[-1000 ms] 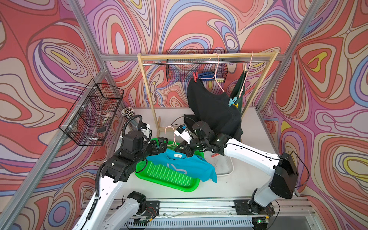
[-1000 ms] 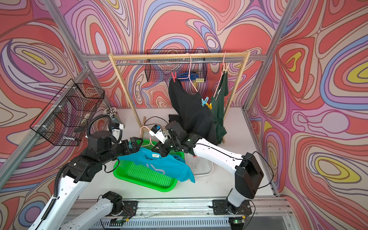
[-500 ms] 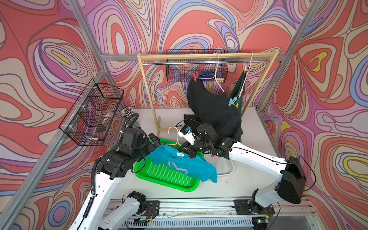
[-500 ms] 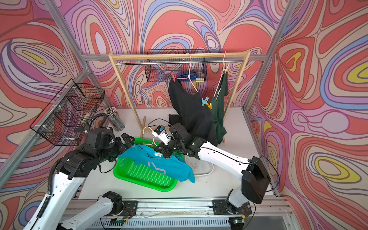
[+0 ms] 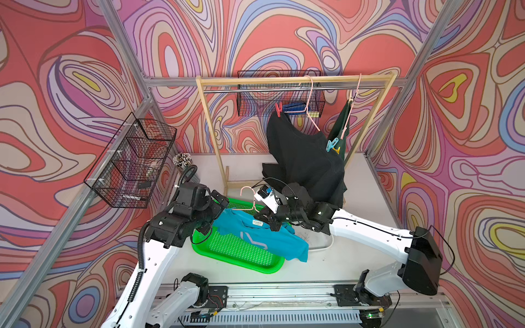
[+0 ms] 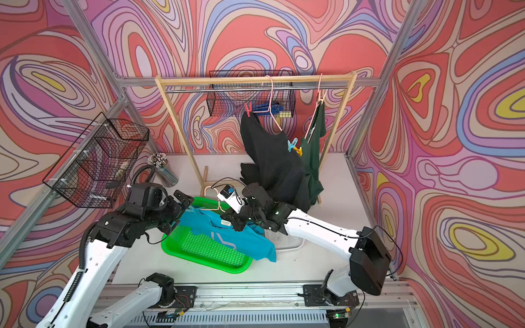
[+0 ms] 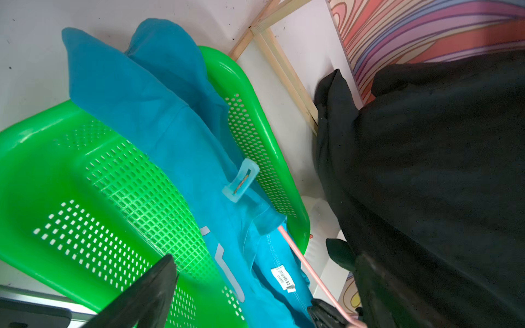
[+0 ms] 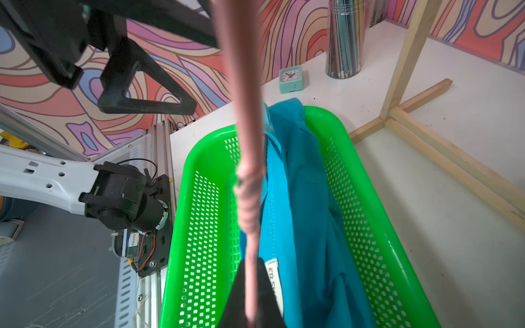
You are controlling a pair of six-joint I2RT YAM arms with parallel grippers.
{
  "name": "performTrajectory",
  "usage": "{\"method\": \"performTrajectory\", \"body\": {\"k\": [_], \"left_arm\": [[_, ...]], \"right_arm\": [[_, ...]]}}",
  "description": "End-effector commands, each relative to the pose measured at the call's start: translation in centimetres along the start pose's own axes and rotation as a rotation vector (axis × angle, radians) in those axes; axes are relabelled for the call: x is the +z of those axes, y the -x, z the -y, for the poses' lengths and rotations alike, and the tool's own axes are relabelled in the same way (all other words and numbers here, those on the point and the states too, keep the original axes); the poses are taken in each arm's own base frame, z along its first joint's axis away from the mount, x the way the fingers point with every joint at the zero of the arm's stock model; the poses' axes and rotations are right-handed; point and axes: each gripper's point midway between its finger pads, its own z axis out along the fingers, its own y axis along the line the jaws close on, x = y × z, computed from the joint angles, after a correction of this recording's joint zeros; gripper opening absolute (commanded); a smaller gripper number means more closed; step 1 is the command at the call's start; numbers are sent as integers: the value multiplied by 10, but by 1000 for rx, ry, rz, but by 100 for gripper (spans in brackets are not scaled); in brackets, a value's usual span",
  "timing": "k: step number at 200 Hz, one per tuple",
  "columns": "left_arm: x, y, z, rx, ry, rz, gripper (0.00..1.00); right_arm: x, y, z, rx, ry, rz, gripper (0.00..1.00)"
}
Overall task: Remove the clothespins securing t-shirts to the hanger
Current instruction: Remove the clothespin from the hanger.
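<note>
Swirl-patterned walls surround your white table (image 5: pixel 326 269). Lower centre, your right gripper (image 5: pixel 264 220) is clamped on the pink wire hanger (image 8: pixel 247 85); your left gripper (image 5: pixel 217 210) gapes empty near the light blue plastic clothespin (image 7: pixel 241 184) clipped on the turquoise t-shirt (image 5: pixel 255 238).

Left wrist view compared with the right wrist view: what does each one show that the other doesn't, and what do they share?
Only the left wrist view: the black t-shirt, and the light blue clothespin plainly clipped on the turquoise t-shirt. Only the right wrist view: a small clock and a cup of pencils. Both: the green basket, the turquoise t-shirt draped in it, the pink hanger and the wooden rack's foot.
</note>
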Motion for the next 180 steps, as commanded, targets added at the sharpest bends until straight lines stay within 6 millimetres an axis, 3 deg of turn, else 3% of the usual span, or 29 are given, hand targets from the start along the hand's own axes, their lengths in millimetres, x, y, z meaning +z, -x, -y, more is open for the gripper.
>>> {"method": "performTrajectory", "body": {"k": [1,53,104,180], "left_arm": [[-1,-1,0,-96,-21,-12,100],[7,3,-6,-209,-20,-31,98],[23,-5,-9,-286,-25,-84,93],[27,-4,-25,-360,15,-79,84]], "right_arm": [[-12,20,-7,-71,-35,93,0],[-20,19,-18,-141,-102,152,0],[-19,13,-22,-190,-152,141,0],[-21,8,-26,-236,-206,170,0]]}}
